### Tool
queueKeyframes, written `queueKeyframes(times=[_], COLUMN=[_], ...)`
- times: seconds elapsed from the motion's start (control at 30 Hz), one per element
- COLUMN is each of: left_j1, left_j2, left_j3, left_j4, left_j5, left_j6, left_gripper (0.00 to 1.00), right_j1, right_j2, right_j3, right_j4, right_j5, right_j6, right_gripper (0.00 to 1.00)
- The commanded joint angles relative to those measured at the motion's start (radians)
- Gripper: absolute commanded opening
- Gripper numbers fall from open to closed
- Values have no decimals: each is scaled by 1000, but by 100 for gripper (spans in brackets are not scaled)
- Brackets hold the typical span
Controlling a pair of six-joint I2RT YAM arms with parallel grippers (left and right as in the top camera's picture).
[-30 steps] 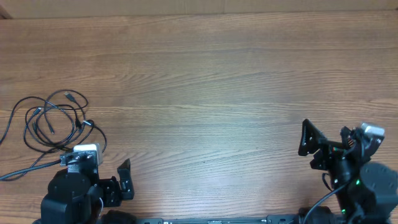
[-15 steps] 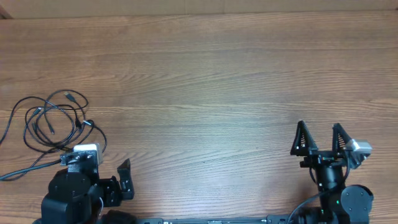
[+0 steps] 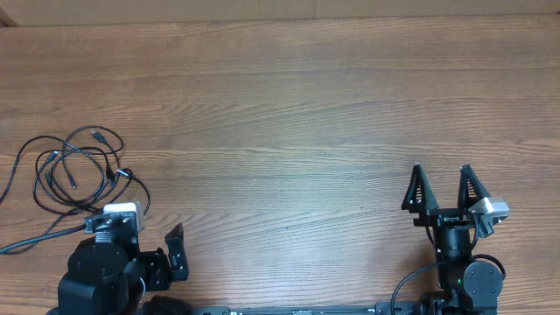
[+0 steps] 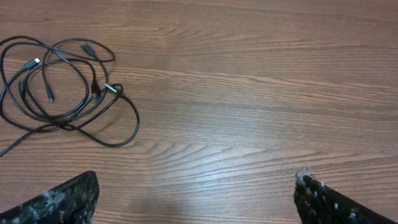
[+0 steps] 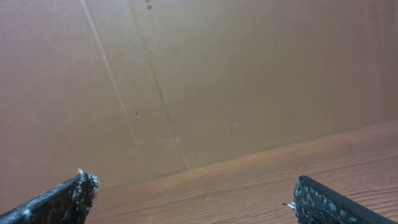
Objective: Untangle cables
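The cables point(image 3: 74, 168) sit in one loose tangled bundle at the far left of the wooden table point(image 3: 289, 105), just ahead of the left arm. A few plug ends poke out of the loops, and one tip looks silvery. The left gripper point(image 4: 194, 186) is spread wide with nothing in it, and the cables aren't touching it. The right gripper point(image 3: 440, 179) is also wide and empty, well apart on the other side, with its camera facing a brown wall point(image 5: 186, 74).
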Motion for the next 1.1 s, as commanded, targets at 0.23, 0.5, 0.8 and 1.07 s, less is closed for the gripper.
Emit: queueKeyframes(times=[0.23, 0.5, 0.8, 1.07], left_j1=[-6, -6, -6, -6], left_j2=[-1, -1, -1, -1], left_j3=[-3, -3, -3, -3], left_j4=[3, 3, 3, 3], left_j5=[-13, -13, -13, -13], left_j6=[-10, -10, -10, -10], left_gripper=[100, 100, 99, 99], right_j1=[5, 5, 5, 5], right_j2=[-8, -8, -7, -7], right_j3=[-11, -11, -10, -10], right_j4=[-230, -222, -222, -222], right_j5=[-171, -158, -158, -158], right_j6=[-275, -270, -270, -270], right_gripper=[100, 100, 100, 100])
